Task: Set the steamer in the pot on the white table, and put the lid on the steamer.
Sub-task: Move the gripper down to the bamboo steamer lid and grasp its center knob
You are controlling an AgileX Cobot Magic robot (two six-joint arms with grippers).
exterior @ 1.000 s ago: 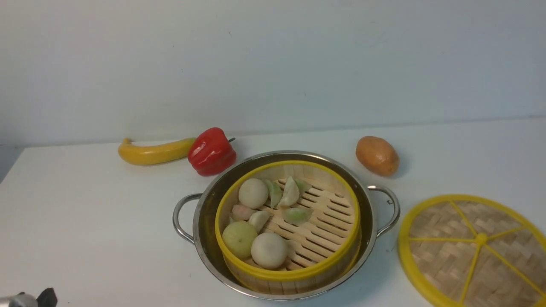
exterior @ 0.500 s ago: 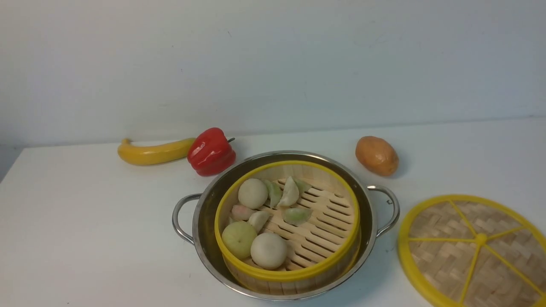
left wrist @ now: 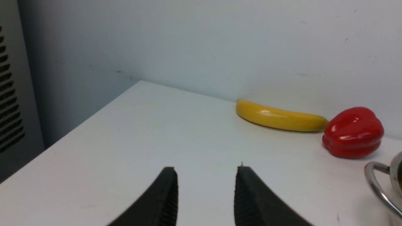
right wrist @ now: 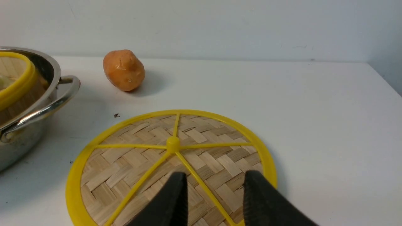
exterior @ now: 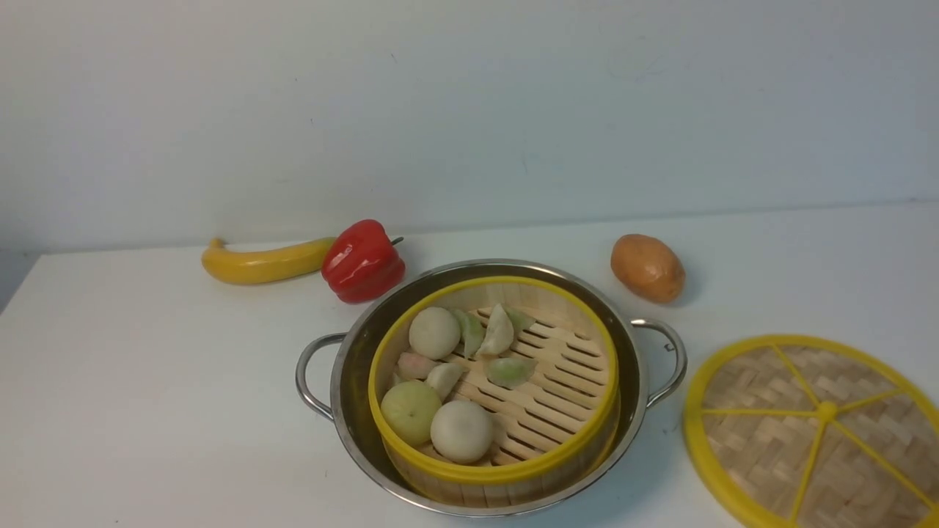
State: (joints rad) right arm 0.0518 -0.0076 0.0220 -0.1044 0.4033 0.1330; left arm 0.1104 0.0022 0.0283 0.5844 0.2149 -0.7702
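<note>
The steamer (exterior: 499, 381), a yellow-rimmed bamboo basket with pale buns and dumplings, sits inside the shiny steel pot (exterior: 352, 367) in the middle of the white table (exterior: 147, 381). The lid (exterior: 814, 433), a woven disc with yellow spokes, lies flat on the table to the right of the pot. Neither gripper shows in the front view. My left gripper (left wrist: 205, 171) is open and empty over bare table, left of the pot's handle (left wrist: 375, 185). My right gripper (right wrist: 215, 175) is open and empty, well above the table, short of the lid (right wrist: 171, 157).
A yellow banana (exterior: 264, 262) and a red bell pepper (exterior: 363, 260) lie behind the pot at the left. A brown potato (exterior: 648, 268) lies behind it at the right. A wall stands close behind the table. A grey vented panel (left wrist: 9, 103) is beyond the table's left edge.
The dark tip of my left arm, seen at the lower left corner of the front view a second ago, has gone out of that view. The pot, steamer and lid have not moved.
</note>
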